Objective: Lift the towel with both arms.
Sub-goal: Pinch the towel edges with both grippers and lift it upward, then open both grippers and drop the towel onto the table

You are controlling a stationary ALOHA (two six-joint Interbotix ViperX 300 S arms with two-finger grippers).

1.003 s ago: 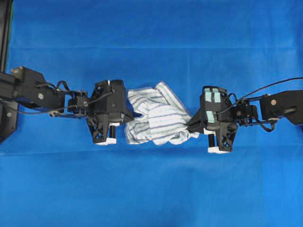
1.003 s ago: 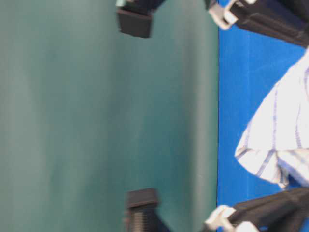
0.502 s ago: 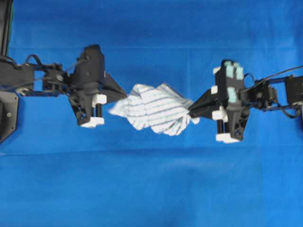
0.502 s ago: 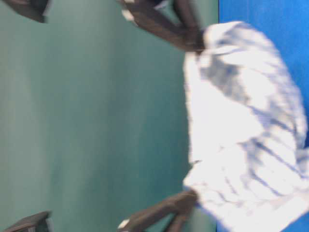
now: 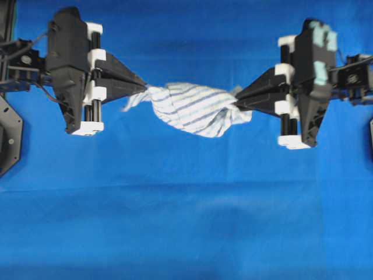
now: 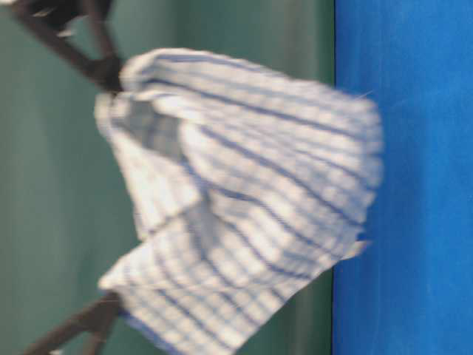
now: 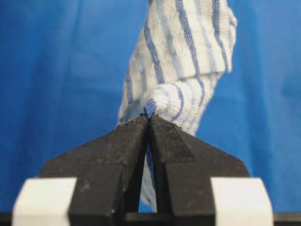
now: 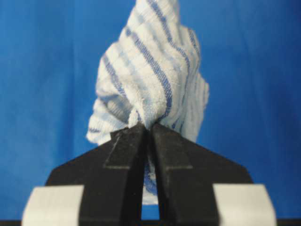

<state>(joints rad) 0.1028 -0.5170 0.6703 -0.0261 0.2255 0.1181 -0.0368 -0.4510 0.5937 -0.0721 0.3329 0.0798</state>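
Note:
The white towel point(image 5: 189, 107) with thin blue stripes hangs in the air between my two arms, stretched and twisted, clear of the blue table covering point(image 5: 186, 221). My left gripper point(image 5: 144, 87) is shut on the towel's left end, and my right gripper point(image 5: 236, 100) is shut on its right end. In the left wrist view a pinched fold of the towel point(image 7: 183, 61) sticks out past the closed tips of that gripper point(image 7: 149, 116). The right wrist view has the towel point(image 8: 150, 75) bunched just beyond the closed gripper point(image 8: 149, 125). At table level the towel point(image 6: 244, 200) fills the picture, blurred.
The blue table covering point(image 6: 403, 177) spreads under both arms. A dark frame part point(image 5: 9, 134) stands at the left edge of the overhead view. A green-grey backdrop point(image 6: 52, 207) fills the left of the table-level view.
Both arms have risen and drawn apart with the towel between them. The towel has left the table and pulled out from a loose heap into a stretched, twisted band.

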